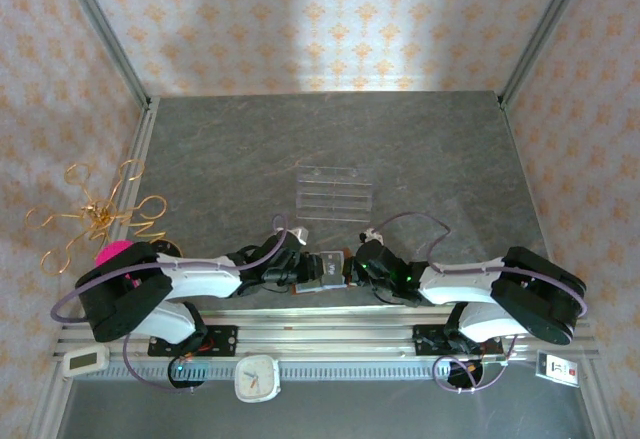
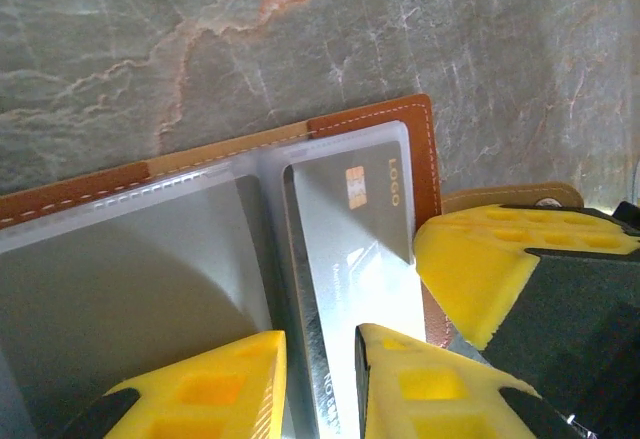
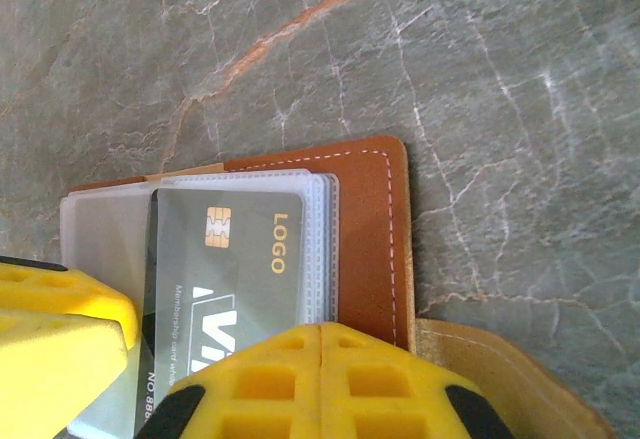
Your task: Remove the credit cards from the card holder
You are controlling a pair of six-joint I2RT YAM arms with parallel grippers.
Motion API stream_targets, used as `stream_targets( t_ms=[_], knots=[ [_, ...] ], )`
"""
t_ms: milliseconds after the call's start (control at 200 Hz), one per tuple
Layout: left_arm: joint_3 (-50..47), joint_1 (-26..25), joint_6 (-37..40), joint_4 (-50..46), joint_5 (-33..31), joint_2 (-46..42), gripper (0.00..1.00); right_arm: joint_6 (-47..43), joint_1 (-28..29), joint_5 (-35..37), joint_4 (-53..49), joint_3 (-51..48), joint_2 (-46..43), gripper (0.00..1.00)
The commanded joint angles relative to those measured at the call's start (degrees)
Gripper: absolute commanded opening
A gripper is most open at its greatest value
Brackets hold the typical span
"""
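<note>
The brown leather card holder (image 3: 372, 229) lies open on the stone table, its clear plastic sleeves spread. A grey-black credit card (image 3: 235, 259) with a gold chip and "LOGO" print lies inside the top sleeve. My right gripper (image 3: 320, 354) is shut, its yellow fingertips pressed together over the card's near edge and the wallet's leather. In the left wrist view the same card (image 2: 350, 229) runs between the parted yellow fingers (image 2: 205, 389) of my left gripper (image 2: 320, 389), which is open. Other cards are hidden. Both grippers meet at the near table edge: left (image 1: 318, 267), right (image 1: 352, 267).
A clear acrylic tiered rack (image 1: 335, 194) stands mid-table beyond the grippers. A gold wire ornament (image 1: 100, 214) and a pink object (image 1: 112, 252) sit at the left. A white clock (image 1: 257, 377) rests on the front rail. The wallet's snap tab (image 3: 500, 379) sticks out to the right.
</note>
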Motion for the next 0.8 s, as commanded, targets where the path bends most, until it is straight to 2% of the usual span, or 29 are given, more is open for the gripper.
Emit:
stream_targets(
  t_ms=[0, 80, 355, 621, 796],
  knots=[
    [-0.61, 0.58, 1.22, -1.23, 0.07, 2.04, 0.24, -0.54, 0.09, -0.11, -3.08, 0.24, 2.04, 0.02],
    [-0.82, 0.71, 1.47, -1.24, -0.25, 1.93, 0.19, -0.63, 0.09, -0.31, -2.93, 0.25, 2.15, 0.01],
    [-2.13, 0.82, 0.68, 1.47, 0.51, 2.72, 0.15, -0.5, 0.62, -0.52, -2.99, 0.61, 2.82, 0.0],
    [-2.89, 1.11, 0.27, 3.95, 1.29, 2.43, 0.16, -0.63, 1.76, -0.8, -2.78, 1.69, 4.95, 0.0],
    [-3.62, 1.49, 0.0, 4.3, 1.04, 1.82, 0.05, -0.37, 2.03, -0.09, -3.43, 1.83, 4.44, 0.0]
  ],
)
